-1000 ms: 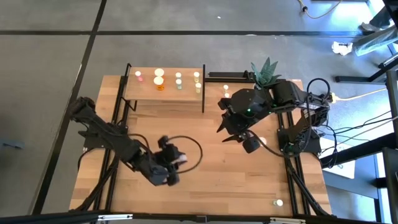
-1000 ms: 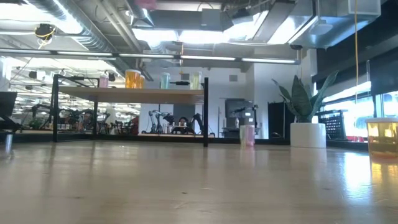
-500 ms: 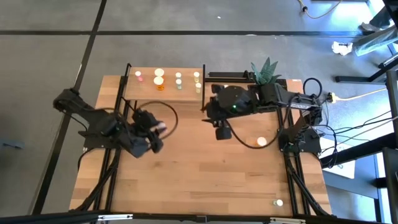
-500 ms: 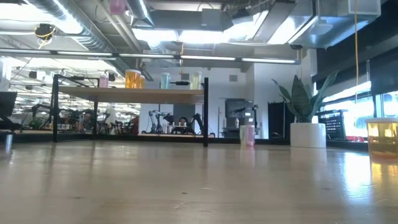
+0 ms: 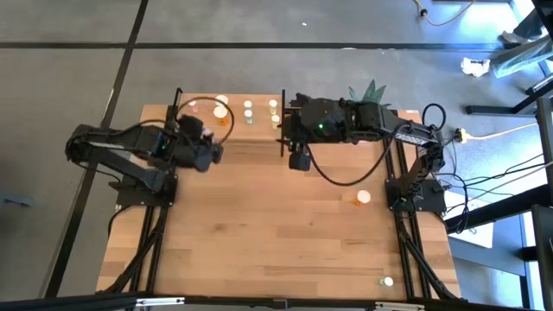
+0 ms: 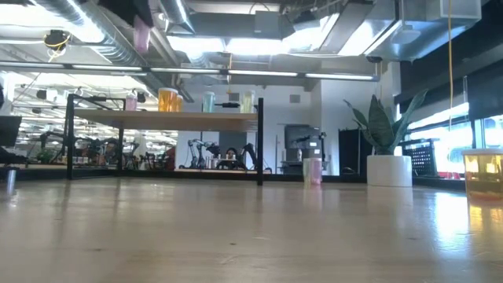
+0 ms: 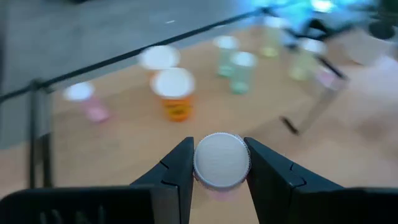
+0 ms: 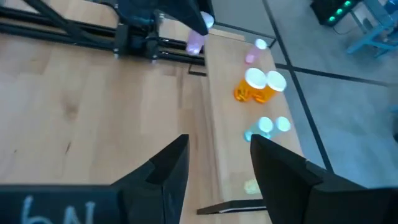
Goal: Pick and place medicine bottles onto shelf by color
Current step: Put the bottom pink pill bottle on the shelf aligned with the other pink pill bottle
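Observation:
The shelf (image 5: 233, 125) stands at the table's far edge. On it are a pink bottle (image 5: 193, 106), orange bottles (image 5: 221, 113), greenish bottles (image 5: 248, 111) and yellowish ones (image 5: 274, 109), all standing on their bases. My left gripper (image 5: 213, 152) hovers over the shelf's near left part, shut on a pink bottle (image 6: 141, 35) with a white cap. My right gripper (image 5: 300, 161) hangs open and holds nothing, just off the shelf's right end, near its black post (image 5: 282, 121). My left gripper pinches the white cap (image 7: 222, 160) of the pink bottle between its two fingers, one on either side. The fingers slant down toward the shelf from the table's left and near side. The pink body (image 8: 196, 42) hangs below the fingers, clear of the shelf and table.
A potted plant (image 5: 368, 95) stands at the far right, beside the shelf. An orange bottle (image 5: 363, 197) stands on the table at the right and another bottle (image 5: 387, 281) near the front right corner. A pink bottle (image 6: 313, 170) stands right of the shelf.
My left gripper has carried the pink bottle from the table's middle toward the far left, rising and turning, up to the shelf's near edge. My right gripper has moved left and toward the far edge, to the shelf's right end.

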Controlling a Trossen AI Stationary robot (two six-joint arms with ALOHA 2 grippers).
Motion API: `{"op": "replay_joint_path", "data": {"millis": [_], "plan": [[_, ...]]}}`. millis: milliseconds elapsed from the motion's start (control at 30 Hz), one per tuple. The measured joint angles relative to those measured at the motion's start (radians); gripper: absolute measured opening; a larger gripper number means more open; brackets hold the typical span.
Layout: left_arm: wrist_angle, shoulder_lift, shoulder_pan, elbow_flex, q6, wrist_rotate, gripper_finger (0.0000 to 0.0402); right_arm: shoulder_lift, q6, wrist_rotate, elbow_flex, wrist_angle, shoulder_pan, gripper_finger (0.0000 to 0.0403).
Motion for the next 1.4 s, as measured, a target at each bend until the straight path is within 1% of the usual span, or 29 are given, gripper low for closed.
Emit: {"op": "replay_joint_path", "data": {"millis": [200,267,400,567,700,800,900,1100,1167,1233,1400], "plan": [[-0.034,0.0,0.174,0.0,-0.012,0.009,0.0113,0.0,0.025,0.0,0.0,0.003,-0.044,0.0172],[-0.069,0.001,0.227,0.0,-0.009,0.009,0.0113,0.0,0.025,0.0,0.0,0.004,-0.055,0.0172],[-0.147,0.004,0.299,-0.001,-0.058,0.026,0.0113,0.0,0.024,0.0,0.0,0.004,-0.071,0.0172],[-0.151,0.004,0.339,-0.019,-0.059,0.024,0.0113,0.0,0.022,-0.001,0.0,0.007,-0.087,0.0172],[-0.141,0.001,0.341,-0.107,-0.1,0.03,0.0113,0.0,0.021,-0.001,0.0,0.009,-0.099,0.0172],[-0.098,0.001,0.341,-0.155,-0.109,0.013,0.0113,0.0,0.02,0.0,0.0,0.009,-0.107,0.0172],[-0.084,-0.001,0.349,-0.167,-0.109,-0.026,0.0113,0.0,0.02,-0.001,0.0,0.009,-0.115,0.0172],[-0.051,0.0,0.411,-0.193,-0.111,-0.027,0.0113,0.0,0.018,0.0,0.0,0.01,-0.122,0.0172],[-0.03,-0.002,0.434,-0.203,-0.111,-0.012,0.0113,0.0,0.018,0.0,0.0,0.01,-0.122,0.0172],[0.016,-0.014,0.455,-0.216,-0.089,0.006,0.0113,0.0,0.018,-0.001,0.0,0.01,-0.122,0.0172],[0.125,-0.054,0.491,-0.229,0.036,0.048,0.0113,0.0,0.018,-0.001,0.0,0.01,-0.122,0.0172]]}}
